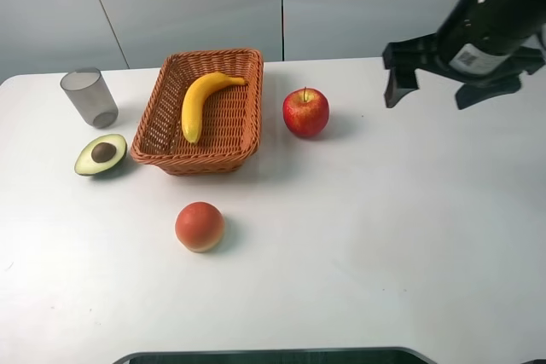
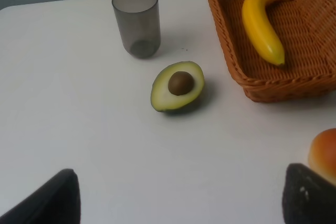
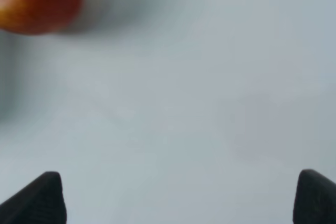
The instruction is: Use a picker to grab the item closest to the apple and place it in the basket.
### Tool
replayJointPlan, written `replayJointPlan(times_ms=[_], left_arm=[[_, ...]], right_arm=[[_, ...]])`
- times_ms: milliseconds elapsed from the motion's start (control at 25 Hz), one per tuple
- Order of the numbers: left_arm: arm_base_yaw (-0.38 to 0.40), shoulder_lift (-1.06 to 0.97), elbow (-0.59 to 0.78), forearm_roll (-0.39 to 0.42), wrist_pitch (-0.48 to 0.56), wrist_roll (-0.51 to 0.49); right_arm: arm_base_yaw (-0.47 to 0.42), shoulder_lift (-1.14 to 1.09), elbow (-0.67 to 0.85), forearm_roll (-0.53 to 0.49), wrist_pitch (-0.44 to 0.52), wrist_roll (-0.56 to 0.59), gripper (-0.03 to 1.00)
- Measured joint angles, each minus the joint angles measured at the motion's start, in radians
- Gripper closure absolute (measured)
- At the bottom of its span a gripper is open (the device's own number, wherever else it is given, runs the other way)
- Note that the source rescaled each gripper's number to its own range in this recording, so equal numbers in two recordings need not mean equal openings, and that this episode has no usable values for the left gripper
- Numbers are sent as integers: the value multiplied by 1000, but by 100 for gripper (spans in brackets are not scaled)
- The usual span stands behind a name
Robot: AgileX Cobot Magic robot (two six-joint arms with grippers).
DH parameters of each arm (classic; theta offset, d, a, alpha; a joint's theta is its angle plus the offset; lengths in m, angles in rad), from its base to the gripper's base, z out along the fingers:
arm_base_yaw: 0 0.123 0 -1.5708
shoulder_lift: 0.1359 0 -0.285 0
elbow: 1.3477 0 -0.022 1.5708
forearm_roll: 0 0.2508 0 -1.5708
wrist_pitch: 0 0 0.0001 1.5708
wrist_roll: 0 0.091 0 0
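Observation:
A red apple stands on the white table just right of the woven basket. A yellow banana lies inside the basket. My right gripper hovers open, high above the table to the right of the apple, holding nothing. In the right wrist view the apple is blurred at one corner, and the gripper has wide-spread tips over bare table. The left wrist view shows my left gripper open and empty, short of the avocado half, with the banana in the basket.
An avocado half lies left of the basket, with a grey translucent cup behind it. A round orange-red fruit sits nearer the front, also showing as the orange-red fruit beside one left finger. A dark edge runs along the table's front.

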Motion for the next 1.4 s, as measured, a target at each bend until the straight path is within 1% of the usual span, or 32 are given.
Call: replayJointPlan(times_ms=[200, 280, 400, 600, 760, 920, 1040, 1280, 1400], left_arm=[[0, 0, 0, 0, 0, 0], [0, 0, 0, 0, 0, 0], [0, 0, 0, 0, 0, 0], [0, 0, 0, 0, 0, 0], [0, 0, 0, 0, 0, 0], [0, 0, 0, 0, 0, 0], [0, 0, 0, 0, 0, 2], [0, 0, 0, 0, 0, 4], [0, 0, 0, 0, 0, 4]], right_arm=[[-121, -214, 126, 5, 50, -49, 6], [-156, -295, 161, 5, 72, -74, 6], [-184, -424, 208, 5, 107, -97, 6], [-188, -653, 272, -6, 133, -119, 6], [-188, -829, 303, -19, 179, -175, 6], [-188, -987, 308, -21, 225, -195, 6], [-188, -1091, 315, -39, 257, -202, 6], [-188, -1260, 383, -75, 324, -202, 6], [-188, -1324, 388, -75, 326, -205, 6]])
